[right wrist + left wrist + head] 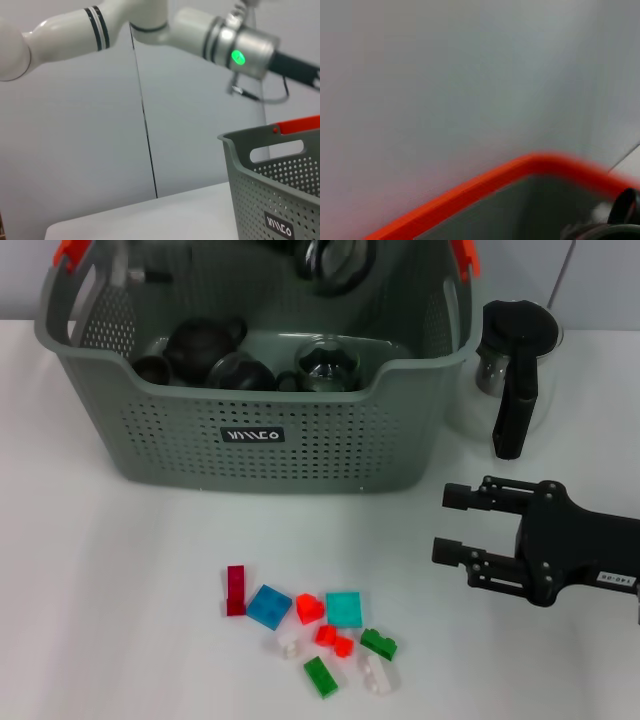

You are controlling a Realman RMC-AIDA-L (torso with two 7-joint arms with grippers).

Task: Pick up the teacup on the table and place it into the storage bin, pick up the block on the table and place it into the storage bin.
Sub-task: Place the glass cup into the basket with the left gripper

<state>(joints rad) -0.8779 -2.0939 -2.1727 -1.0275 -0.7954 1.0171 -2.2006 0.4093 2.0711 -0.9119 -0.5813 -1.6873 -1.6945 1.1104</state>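
The grey-green storage bin (250,435) stands at the back of the table, and its corner also shows in the right wrist view (280,200). Dark round tea ware (205,348) and a glass piece (328,365) lie inside it. No teacup shows on the table. Several small coloured blocks (310,625) lie scattered in front of the bin. My left arm (240,50) reaches over the bin, and the dark, blurred teacup it holds hangs above the bin's back. My right gripper (450,525) hovers open and empty, right of the blocks and below the pitcher.
A glass pitcher with a black handle (515,370) stands just right of the bin. Orange clips (70,252) mark the bin's handles, and one crosses the lower part of the left wrist view (485,185). White table stretches left of the blocks.
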